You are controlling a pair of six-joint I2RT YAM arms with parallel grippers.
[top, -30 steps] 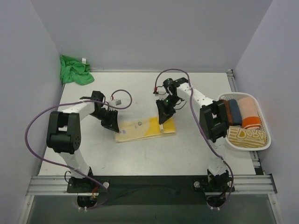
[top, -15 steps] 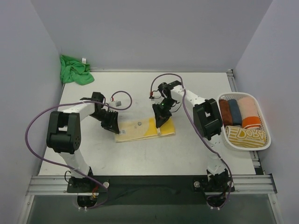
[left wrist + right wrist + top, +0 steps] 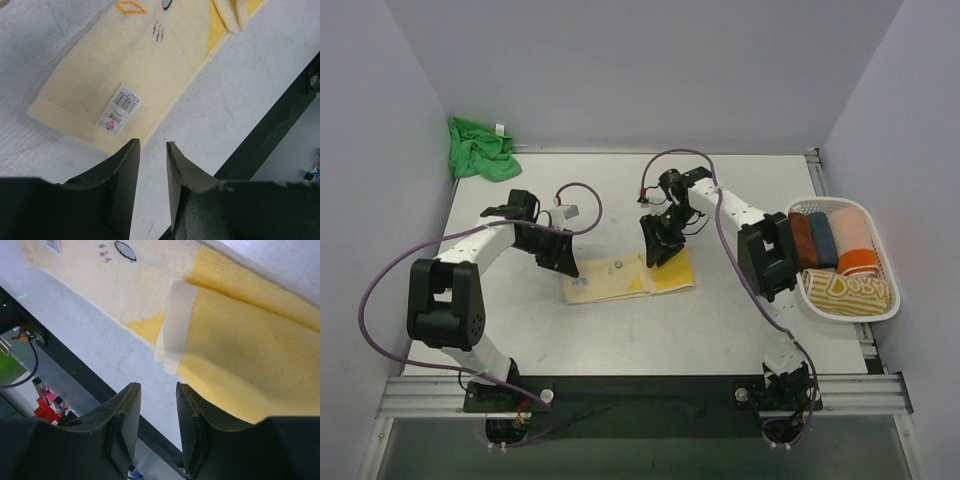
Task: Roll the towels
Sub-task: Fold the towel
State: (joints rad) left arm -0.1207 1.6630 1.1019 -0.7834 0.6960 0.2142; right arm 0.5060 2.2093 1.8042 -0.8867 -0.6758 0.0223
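Change noted: the right gripper point(image 3: 655, 245) had its jaws closed a second ago. They now stand parted, and it sits a little further left over the towel. The left gripper point(image 3: 558, 255) has widened too. Its arm has risen a little, staying by the cloth's left end.

- Yellow towel point(image 3: 620, 278): lies flat near the middle of the table point(image 3: 620, 340), long side running left to right. Its right end is doubled over, and the right wrist view shows a pale hem point(image 3: 175, 315) turned up on the darker yellow.
- Reading: looks like a release after the first fold or turn. The roll is barely begun, with most of the cloth unrolled.
- Right gripper point(image 3: 157, 395), wrist view: jaws part open, narrow gap, nothing between them. It hovers just off the turned-up hem; whether it touches I cannot tell.
- Left gripper point(image 3: 152, 150), wrist view: jaws part open, empty, just beside the towel's left end where the barcode label point(image 3: 117, 112) sits. Not touching cloth.
- Green towel point(image 3: 480, 150): bunched in the far left corner, untouched.
- Basket point(image 3: 840, 310): at the right edge, with rolled towels in it.
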